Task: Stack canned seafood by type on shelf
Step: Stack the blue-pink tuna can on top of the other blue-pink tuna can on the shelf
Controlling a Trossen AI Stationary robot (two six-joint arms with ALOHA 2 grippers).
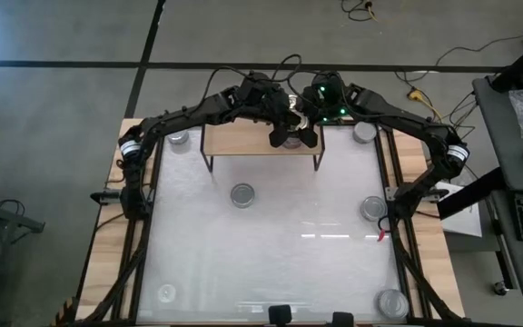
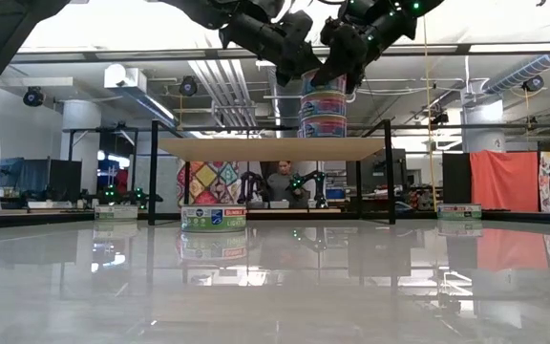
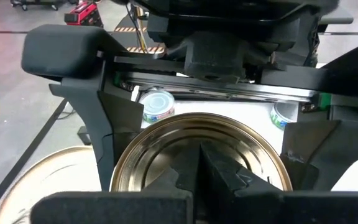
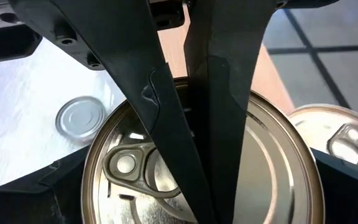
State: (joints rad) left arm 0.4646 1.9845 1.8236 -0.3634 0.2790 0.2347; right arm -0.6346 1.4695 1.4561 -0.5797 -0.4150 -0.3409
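Observation:
A stack of cans (image 2: 324, 107) stands on the right part of the light-wood shelf (image 1: 243, 141) at the table's far side. Its top can has a gold lid (image 3: 166, 149) with a pull tab (image 4: 126, 165). My left gripper (image 3: 201, 152) is shut over that lid. My right gripper (image 1: 305, 127) is open, its fingers (image 3: 86, 93) standing wide on either side of the top can. I cannot tell whether they touch it. A second gold lid (image 4: 340, 137) shows close beside the stack. My left gripper lays its shut fingertips (image 4: 222, 124) on the gold lid of the stack's top can, near the lid's middle (image 3: 185, 140). The fingers slant down from the table's far left. The can sits upright and level on the stack.
Silver-lidded cans lie loose on the white tabletop: one in front of the shelf (image 1: 241, 194), one right of the middle (image 1: 373, 208), two beside the shelf's ends (image 1: 179, 139) (image 1: 363, 133), two near the front corners (image 1: 391, 302) (image 1: 165, 292). A person (image 2: 280, 186) sits in the room behind.

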